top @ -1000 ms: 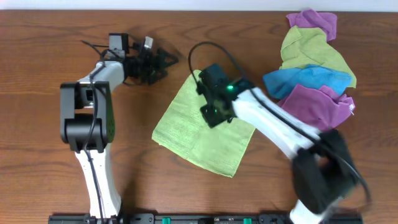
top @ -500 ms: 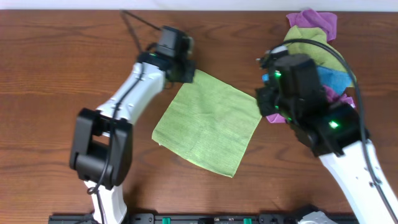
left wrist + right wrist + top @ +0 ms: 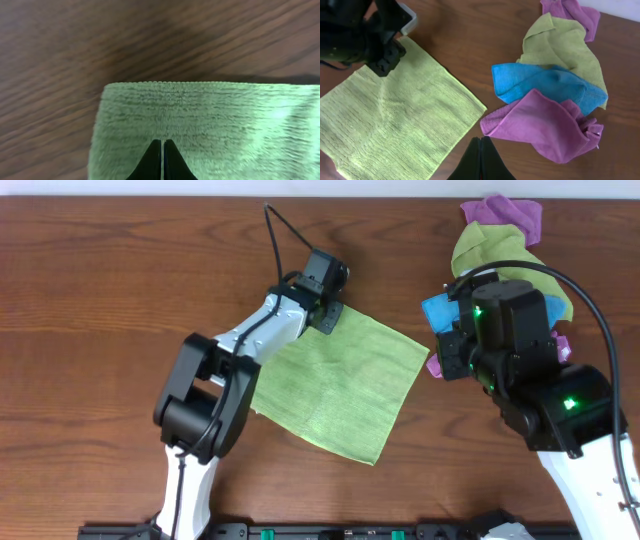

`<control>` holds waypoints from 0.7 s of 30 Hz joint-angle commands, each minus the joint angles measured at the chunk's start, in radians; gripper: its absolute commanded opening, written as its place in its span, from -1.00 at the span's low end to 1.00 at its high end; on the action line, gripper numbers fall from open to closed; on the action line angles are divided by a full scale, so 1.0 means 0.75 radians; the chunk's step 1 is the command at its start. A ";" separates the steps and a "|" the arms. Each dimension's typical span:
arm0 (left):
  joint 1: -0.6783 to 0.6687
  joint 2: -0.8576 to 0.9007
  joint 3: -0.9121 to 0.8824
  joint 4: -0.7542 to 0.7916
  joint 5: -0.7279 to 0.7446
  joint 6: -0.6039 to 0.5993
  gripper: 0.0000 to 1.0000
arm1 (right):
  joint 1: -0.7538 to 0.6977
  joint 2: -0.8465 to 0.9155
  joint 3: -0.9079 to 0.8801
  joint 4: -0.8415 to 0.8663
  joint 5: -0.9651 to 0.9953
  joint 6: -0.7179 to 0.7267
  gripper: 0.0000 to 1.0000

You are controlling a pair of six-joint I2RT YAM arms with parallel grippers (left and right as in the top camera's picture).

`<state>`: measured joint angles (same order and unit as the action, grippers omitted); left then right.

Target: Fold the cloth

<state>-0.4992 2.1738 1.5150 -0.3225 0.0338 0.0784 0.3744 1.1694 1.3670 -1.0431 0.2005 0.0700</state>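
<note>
Left gripper [image 3: 163, 144] sits over the far corner of the green cloth [image 3: 340, 395], jaws clenched tip to tip, the cloth lying flat and unfolded mid-table, and over on the right the right gripper [image 3: 480, 150] hangs clenched and empty near the pile [image 3: 500, 255] of coloured cloths.

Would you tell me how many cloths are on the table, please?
5: a flat green cloth mid-table; heaped at right, an upper purple cloth, a yellow-green cloth, a blue cloth and a lower purple cloth. Others may hide beneath.
</note>
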 commanded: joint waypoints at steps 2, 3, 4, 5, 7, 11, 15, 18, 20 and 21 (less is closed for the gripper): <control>0.007 0.052 0.003 0.061 -0.011 0.016 -0.89 | -0.010 -0.009 0.015 -0.008 0.018 -0.026 -0.97; 0.011 0.062 0.003 0.075 -0.020 0.017 -0.89 | -0.010 -0.009 0.015 -0.011 0.018 -0.026 -0.97; 0.018 0.080 0.003 0.089 -0.035 0.017 -0.89 | -0.010 -0.009 0.015 -0.012 0.019 -0.026 -0.98; 0.028 0.097 0.003 0.091 -0.064 0.017 -0.89 | -0.010 -0.009 0.015 -0.012 0.018 -0.026 -0.97; 0.053 0.126 0.003 0.078 -0.154 0.022 -0.89 | -0.010 -0.009 0.015 -0.012 0.018 -0.026 -0.97; 0.139 0.144 0.002 0.050 -0.298 0.041 -0.89 | -0.010 -0.008 0.015 -0.012 0.018 -0.026 -0.97; 0.272 0.144 0.002 0.040 -0.299 0.040 -0.89 | -0.010 0.007 0.015 -0.014 0.016 -0.025 -0.97; 0.354 0.143 0.002 0.016 -0.296 0.040 -0.89 | -0.010 0.040 0.014 -0.020 0.010 -0.025 -0.97; 0.397 0.143 0.002 0.004 -0.284 0.040 -0.89 | -0.010 0.081 0.013 -0.014 -0.002 -0.023 -0.97; 0.415 0.143 0.003 -0.004 -0.255 0.040 -0.89 | -0.010 0.109 0.013 -0.001 -0.015 -0.020 -0.97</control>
<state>-0.2207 2.2227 1.5322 -0.2916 -0.1471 0.0906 0.3744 1.2064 1.3670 -1.0523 0.1993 0.0631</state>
